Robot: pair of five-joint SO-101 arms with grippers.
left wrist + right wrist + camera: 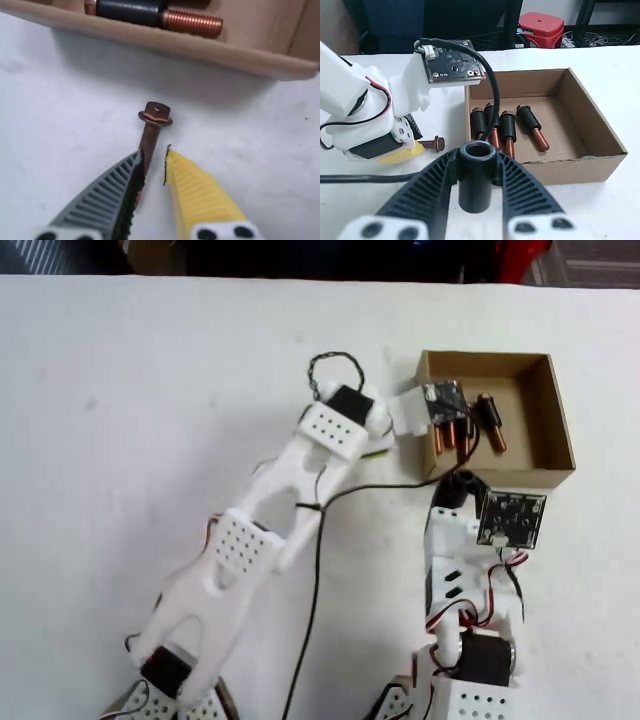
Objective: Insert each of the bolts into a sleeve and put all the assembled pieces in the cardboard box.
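Note:
My left gripper (152, 160), with one grey and one yellow finger, is open over the shaft of a copper bolt (155, 116) lying on the table, its head pointing toward the cardboard box (175, 47). My right gripper (477, 159) is shut on an upright black sleeve (477, 175) in front of the box (560, 170). Several assembled bolt-and-sleeve pieces (505, 127) lie inside. In the right wrist view the bolt (436, 144) shows beside the left gripper, left of the box. From above, the box (555, 420) is at the upper right, with the right gripper (460, 485) at its near wall.
A black cable (318, 570) runs across the table between the two arms. The left arm's camera board (445, 400) hangs over the box's left edge. The white table stretches wide to the left. A red container (540, 22) stands off the table behind.

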